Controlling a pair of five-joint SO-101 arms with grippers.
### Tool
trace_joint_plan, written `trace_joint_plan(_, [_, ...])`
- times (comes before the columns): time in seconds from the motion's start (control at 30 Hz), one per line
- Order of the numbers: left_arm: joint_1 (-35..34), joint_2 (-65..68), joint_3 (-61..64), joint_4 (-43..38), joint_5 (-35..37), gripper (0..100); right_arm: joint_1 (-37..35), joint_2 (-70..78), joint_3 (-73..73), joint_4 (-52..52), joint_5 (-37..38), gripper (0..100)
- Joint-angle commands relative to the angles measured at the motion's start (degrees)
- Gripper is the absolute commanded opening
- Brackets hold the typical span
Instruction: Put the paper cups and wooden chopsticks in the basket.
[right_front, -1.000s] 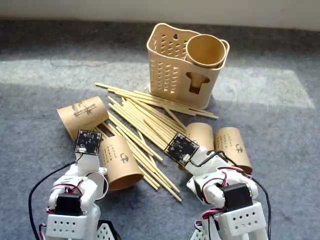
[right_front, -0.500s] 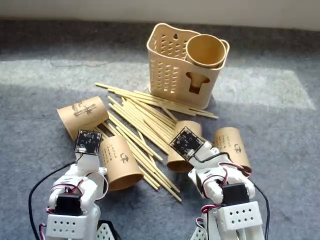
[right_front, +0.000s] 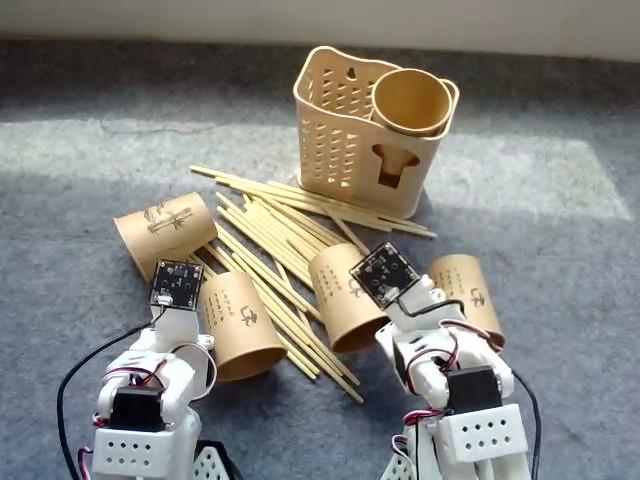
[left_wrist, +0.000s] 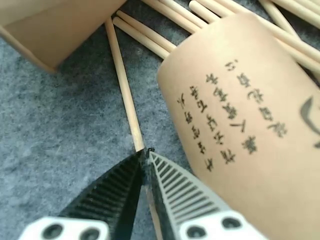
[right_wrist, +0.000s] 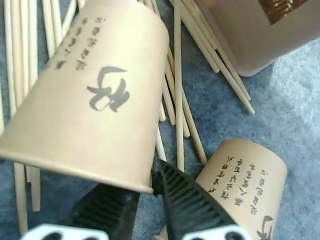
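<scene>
The beige perforated basket (right_front: 350, 130) stands at the back with one paper cup (right_front: 412, 100) inside. Wooden chopsticks (right_front: 285, 250) lie scattered in front of it. My right gripper (right_wrist: 148, 183) is shut on the rim of a paper cup (right_wrist: 95, 100), held tilted above the chopsticks (right_wrist: 177, 100); in the high view this cup (right_front: 340, 295) sits just left of the right arm. Another cup (right_front: 465, 290) lies to its right. My left gripper (left_wrist: 146, 155) is shut, its tips over a chopstick (left_wrist: 122, 90), beside a lying cup (left_wrist: 245, 125).
A further cup (right_front: 165, 232) lies on its side at the left, on the grey carpet (right_front: 560, 300). The lying cup by the left arm (right_front: 238, 325) rests at the edge of the chopstick pile. The basket's wall (right_wrist: 250, 35) is close beyond the held cup.
My right gripper has shut on the rim of the cup, having barely moved. The left arm has stayed still.
</scene>
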Motion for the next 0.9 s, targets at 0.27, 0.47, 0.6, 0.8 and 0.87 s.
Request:
trace_joint_plan(0.27, [-0.13, -0.57, 1.1, 0.26, -0.44, 1, 8.92, -0.57, -8.4, 0.75, -7.74, 0.5])
trace_joint_plan(0.47, [-0.13, -0.57, 1.1, 0.26, -0.44, 1, 11.91, -0.57, -17.71, 5.23, -12.04, 0.5])
trace_joint_plan(0.6, [-0.13, -0.57, 1.1, 0.26, -0.44, 1, 12.26, -0.22, -27.91, 8.13, -14.33, 0.5])
trace_joint_plan(0.8, [-0.13, -0.57, 1.1, 0.26, -0.44, 1, 12.09, -0.04, -41.8, 9.36, -18.02, 0.5])
trace_joint_plan(0.87, [-0.13, -0.57, 1.1, 0.26, -0.44, 1, 12.09, 0.13, -44.97, 8.57, -19.78, 0.5])
